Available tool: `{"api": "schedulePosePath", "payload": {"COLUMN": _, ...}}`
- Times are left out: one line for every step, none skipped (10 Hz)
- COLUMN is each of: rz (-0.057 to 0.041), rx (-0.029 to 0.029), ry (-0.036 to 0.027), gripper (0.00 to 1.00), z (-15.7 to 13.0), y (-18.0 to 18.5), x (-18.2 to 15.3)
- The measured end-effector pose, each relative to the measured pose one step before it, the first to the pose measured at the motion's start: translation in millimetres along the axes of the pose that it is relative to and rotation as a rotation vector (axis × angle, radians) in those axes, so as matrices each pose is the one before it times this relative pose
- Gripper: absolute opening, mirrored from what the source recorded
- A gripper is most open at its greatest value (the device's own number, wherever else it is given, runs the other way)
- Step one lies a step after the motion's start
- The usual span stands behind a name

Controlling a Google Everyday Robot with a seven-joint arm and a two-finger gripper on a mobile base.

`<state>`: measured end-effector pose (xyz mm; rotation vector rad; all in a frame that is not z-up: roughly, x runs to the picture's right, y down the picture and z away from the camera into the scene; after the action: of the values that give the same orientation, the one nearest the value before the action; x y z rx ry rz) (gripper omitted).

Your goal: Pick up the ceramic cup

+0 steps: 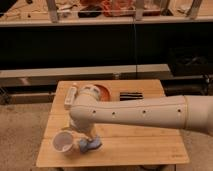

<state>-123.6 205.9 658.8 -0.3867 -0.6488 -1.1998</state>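
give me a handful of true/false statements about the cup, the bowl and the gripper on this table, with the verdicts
1. The ceramic cup sits near the front left corner of the wooden table. True.
2. The gripper hangs over the black item at the back. False: it is at the front left, well above the table.
3. The orange bowl is at the back of the table, partly hidden by the arm. True.
4. The cup is stacked inside the orange bowl. False: the two are well apart, with the cup on the tabletop.
5. A blue object lies close beside the cup. True.
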Motion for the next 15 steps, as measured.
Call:
{"api": "schedulePosePath", "payload": {"rz": -0.0066, "rx": 0.00003, "ry": -0.00503, "gripper": 0.8, "z": 2.43, "y": -0.88, "x": -0.61}}
{"api": "schedulePosePath", "payload": {"rz": -0.00627, "rx": -0.0012, "ry": -0.00664, "gripper": 0.8, "z": 4.09, "y": -0.92, "x": -0.7}}
{"api": "schedulePosePath", "payload": {"rz": -0.00252, "rx": -0.0016, "ry": -0.00802, "gripper": 0.8, "z": 5.45, "y": -0.15, "x": -0.45}}
{"api": "schedulePosePath", "payload": {"rz": -0.00511, "rx": -0.00113, "ry": -0.00366, "gripper": 0.8, "z": 3.33, "y": -0.36, "x": 0.26}}
{"api": "schedulePosePath", "payload": {"rz": -0.00472, "rx": -0.00081, "ry": -0.00335, "gripper": 0.8, "z": 1.73, "y": -0.48, "x": -0.17}}
{"api": "schedulePosePath", "payload": {"rz": -0.01184, "rx": -0.00225, "ry": -0.00644, "gripper": 0.8, "z": 3.13, "y": -0.54, "x": -0.12}}
{"api": "schedulePosePath", "payload": {"rz": -0.00884, "rx": -0.00254, "ry": -0.011, "gripper": 0.8, "z": 7.15, "y": 0.76, "x": -0.12}}
{"api": "schedulePosePath", "payload": {"rz": -0.00284, "rx": -0.00123, "ry": -0.00826, "gripper": 0.8, "z": 6.07, "y": 0.75, "x": -0.04}}
{"api": "schedulePosePath", "payload": {"rz": -0.00329, "rx": -0.00051, "ry": -0.00963, "gripper": 0.8, "z": 6.99, "y": 0.43, "x": -0.18}}
{"api": "schedulePosePath", "payload": {"rz": -0.00822, "rx": -0.00108, "ry": -0.00373, "gripper": 0.8, "z": 4.19, "y": -1.16, "x": -0.71}}
{"api": "schedulePosePath", "payload": {"rz": -0.00304, "rx": -0.00044, "ry": -0.00286, "gripper": 0.8, "z": 1.89, "y": 0.36, "x": 0.01}}
{"api": "schedulePosePath", "payload": {"rz": 0.00125, "rx": 0.00002, "ry": -0.00359, "gripper": 0.8, "z": 3.62, "y": 1.49, "x": 0.3}}
{"api": "schedulePosePath", "payload": {"rz": 0.00146, "rx": -0.00044, "ry": -0.00697, "gripper": 0.8, "z": 13.45, "y": 3.46, "x": 1.54}}
{"api": "schedulePosePath", "payload": {"rz": 0.00099, "rx": -0.00106, "ry": -0.00643, "gripper": 0.8, "z": 9.03, "y": 1.43, "x": 0.45}}
{"api": "schedulePosePath", "payload": {"rz": -0.00148, "rx": -0.0001, "ry": -0.00306, "gripper": 0.8, "z": 3.61, "y": -0.27, "x": -0.29}}
